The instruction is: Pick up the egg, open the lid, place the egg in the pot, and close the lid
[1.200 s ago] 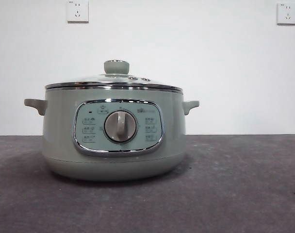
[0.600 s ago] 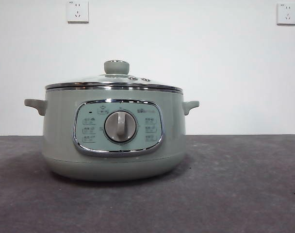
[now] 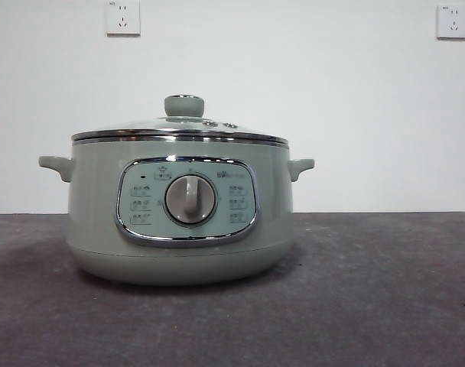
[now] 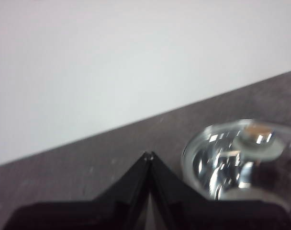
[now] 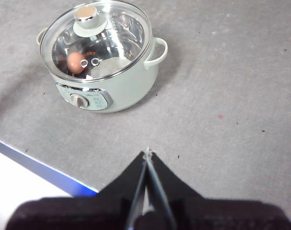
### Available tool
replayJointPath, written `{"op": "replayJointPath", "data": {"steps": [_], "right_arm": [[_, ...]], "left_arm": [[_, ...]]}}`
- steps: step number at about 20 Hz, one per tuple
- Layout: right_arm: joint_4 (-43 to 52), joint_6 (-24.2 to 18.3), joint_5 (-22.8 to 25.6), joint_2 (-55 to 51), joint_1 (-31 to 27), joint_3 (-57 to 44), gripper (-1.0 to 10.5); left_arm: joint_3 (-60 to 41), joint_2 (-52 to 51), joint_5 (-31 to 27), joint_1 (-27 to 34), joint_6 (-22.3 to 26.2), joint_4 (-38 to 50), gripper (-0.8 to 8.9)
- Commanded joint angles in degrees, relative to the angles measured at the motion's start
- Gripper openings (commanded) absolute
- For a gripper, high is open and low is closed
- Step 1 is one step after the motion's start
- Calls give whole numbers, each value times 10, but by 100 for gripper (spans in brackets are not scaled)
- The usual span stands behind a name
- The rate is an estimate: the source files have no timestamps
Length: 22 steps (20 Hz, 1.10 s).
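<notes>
While both grippers' jaws (left [image 4: 149,155], right [image 5: 147,152]) are closed empty, lid [image 5: 95,38] half-veils the egg [image 5: 76,61].

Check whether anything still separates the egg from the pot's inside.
Nothing visible does: the small brown-orange egg already lies inside the pale sage-green cooker pot, seen through the clear glass lid, which sits closed on the rim.

lid [image 4: 241,158]: blurred, cut off | egg [image 5: 76,61]: behind glass
</notes>
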Motion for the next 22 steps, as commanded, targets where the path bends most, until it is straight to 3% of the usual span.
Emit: {"op": "replayJointPath", "data": {"steps": [1, 6, 11, 14, 22], "right_arm": [[-11, 5, 1, 2, 0, -5, 2], [-11, 5, 1, 2, 0, -5, 2], [-11, 5, 1, 2, 0, -5, 2], [-11, 5, 2, 2, 0, -5, 2], [-11, 5, 6, 2, 0, -5, 2]], "left_arm": [[-97, -50, -3, 13, -1, 35, -4], [-264, -145, -7, 22, -45, 112, -4], [-362, -223, -64, 22, -87, 123, -4], [-369, -245, -74, 22, -86, 73, -4], [-369, -234, -74, 23, -89, 74, -4]]}}
